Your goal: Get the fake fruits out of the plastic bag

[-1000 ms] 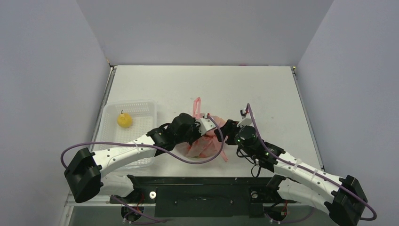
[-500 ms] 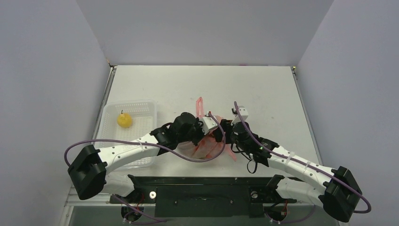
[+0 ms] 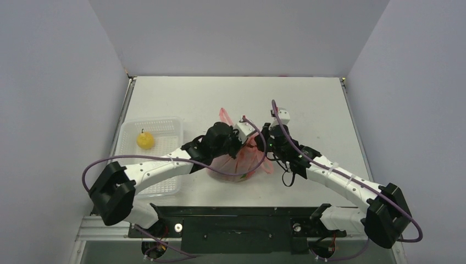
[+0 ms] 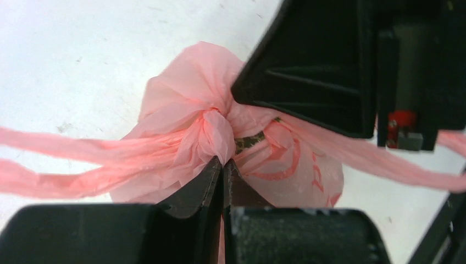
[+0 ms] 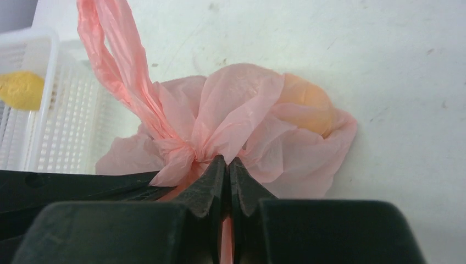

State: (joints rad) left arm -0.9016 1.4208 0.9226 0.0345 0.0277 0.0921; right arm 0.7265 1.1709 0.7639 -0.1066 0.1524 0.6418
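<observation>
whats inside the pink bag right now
Through the film of the pink bag, the right wrist view shows one rounded yellow-orange shape, probably a fake fruit. Most of the rest is hidden by the bunched, tied-up film.

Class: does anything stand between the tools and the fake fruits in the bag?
Yes. The plastic bag's film, gathered into a knot, encloses them. The left tool and right tool are shut on film beside that knot; one fruit shows through it.
</observation>
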